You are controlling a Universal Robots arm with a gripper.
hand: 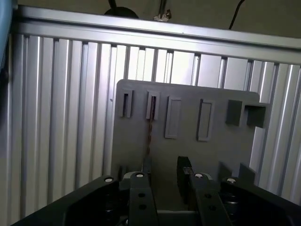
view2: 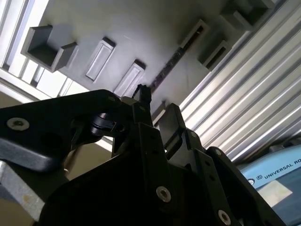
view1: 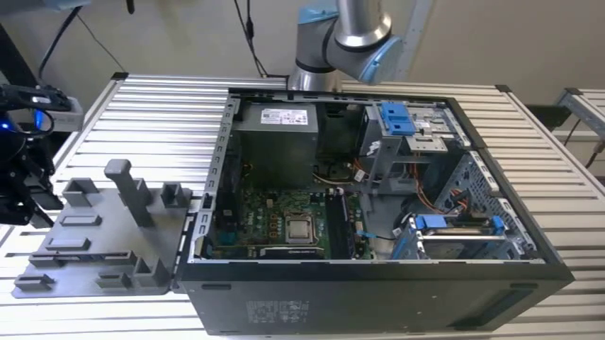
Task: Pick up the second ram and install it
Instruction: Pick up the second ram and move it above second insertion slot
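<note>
The second ram point(hand: 150, 129) stands on edge in a slot of the grey holder tray point(hand: 188, 146), so it appears as a thin dark strip point(view2: 170, 65) in both wrist views. In the exterior view the tray point(view1: 104, 227) lies left of the computer case, with the ram point(view1: 83, 254) as a dark line near its front. My gripper point(hand: 164, 170) hangs over the tray, open, with nothing between its fingers point(view2: 157, 109). One fingertip point(hand: 146, 165) lines up with the ram's near end. In the exterior view the gripper point(view1: 27, 202) is at the far left edge.
The open computer case point(view1: 378, 283) lies on the ribbed metal table point(view1: 151, 120), with its motherboard point(view1: 283, 219) and blue drive brackets point(view1: 402, 120) exposed. An upright post rises from the tray. The arm's base point(view1: 336, 42) stands behind the case.
</note>
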